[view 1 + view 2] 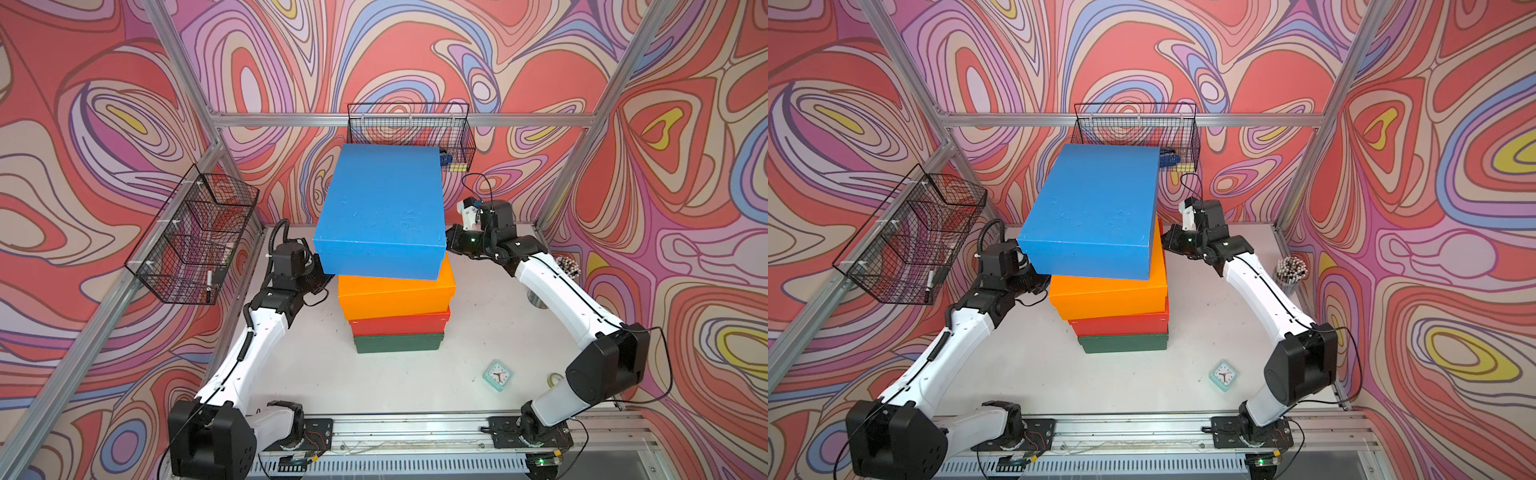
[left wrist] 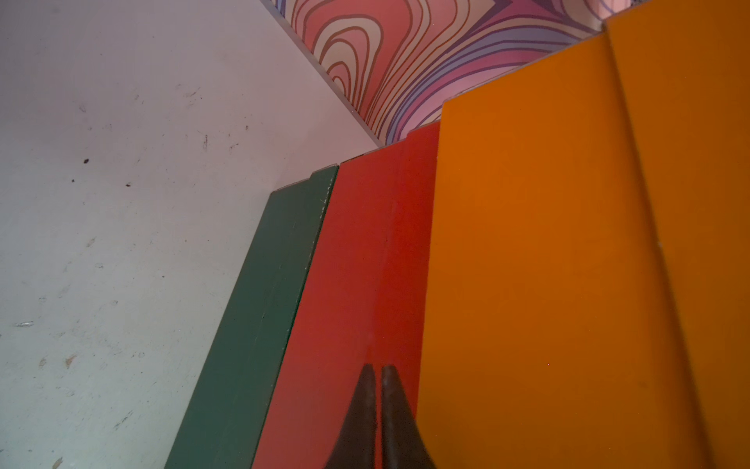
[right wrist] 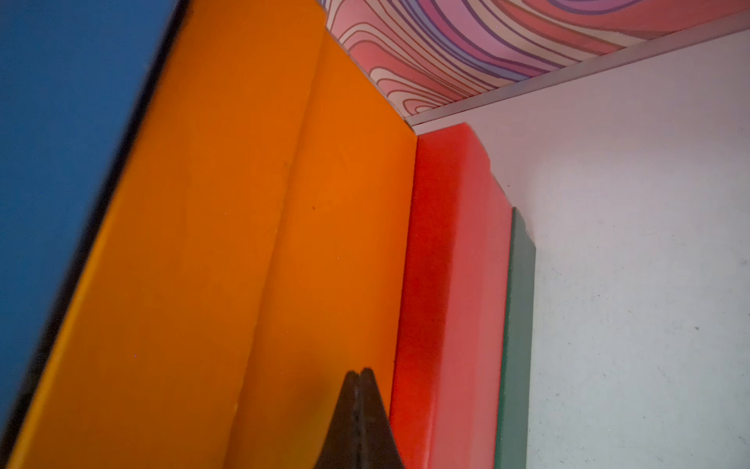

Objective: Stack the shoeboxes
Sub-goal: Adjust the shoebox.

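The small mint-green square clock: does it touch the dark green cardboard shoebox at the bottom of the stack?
Apart. Both top views show bare white table between the clock and the dark green shoebox.

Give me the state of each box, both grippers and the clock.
Matte blue cardboard shoebox: lid on, top of stack, skewed, overhanging on the robot's left.
Orange cardboard shoebox: lid on, second from top.
Red cardboard shoebox: lid on, third down.
Dark green cardboard shoebox: lid on, bottom.
Left gripper: shut, empty, tips by orange shoebox.
Right gripper: shut, empty, tips by orange shoebox.
Small mint-green square clock: lying face up.
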You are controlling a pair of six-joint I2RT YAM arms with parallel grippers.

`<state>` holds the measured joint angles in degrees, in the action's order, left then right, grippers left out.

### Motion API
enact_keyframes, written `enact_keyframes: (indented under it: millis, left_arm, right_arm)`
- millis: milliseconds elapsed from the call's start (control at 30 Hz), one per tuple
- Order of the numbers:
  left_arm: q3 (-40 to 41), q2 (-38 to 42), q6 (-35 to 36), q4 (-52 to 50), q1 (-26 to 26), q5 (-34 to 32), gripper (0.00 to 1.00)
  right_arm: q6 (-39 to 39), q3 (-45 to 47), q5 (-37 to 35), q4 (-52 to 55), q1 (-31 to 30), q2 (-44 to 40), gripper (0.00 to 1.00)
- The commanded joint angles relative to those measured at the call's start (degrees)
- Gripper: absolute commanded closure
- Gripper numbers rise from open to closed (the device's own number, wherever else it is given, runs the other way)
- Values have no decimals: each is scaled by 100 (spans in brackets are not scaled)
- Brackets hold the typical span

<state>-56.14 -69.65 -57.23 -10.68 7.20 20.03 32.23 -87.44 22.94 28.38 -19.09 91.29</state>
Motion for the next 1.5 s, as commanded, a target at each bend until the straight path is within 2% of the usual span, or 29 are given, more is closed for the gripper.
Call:
enact_keyframes:
  millis: [0,433,933,1133,1200,1333,1467]
  left_arm:
    - [-330,-339,-49,239,61,209,91]
    - [-1125,-1168,12,349,409,145,91]
    - [-1408,-1219,233,39,420,-193,91]
    - [-1470,-900,511,-406,275,-663,91]
    - [-1488,-669,679,-765,247,-1073,91]
    - [-1470,-259,943,-1098,169,-1681,90]
    - [-1479,47,1034,-1260,93,-1961,90]
  right_arm:
    - [82,72,-53,-8,-4,-81,100]
    - [281,297,-9,-149,-7,-243,100]
    - [225,394,-144,-108,-7,-269,100]
    - [-55,158,-606,290,2,-345,100]
    - [-146,10,-690,445,26,-360,100]
    - [-173,-101,-737,543,111,-430,100]
    - [-187,-170,-780,620,182,-494,100]
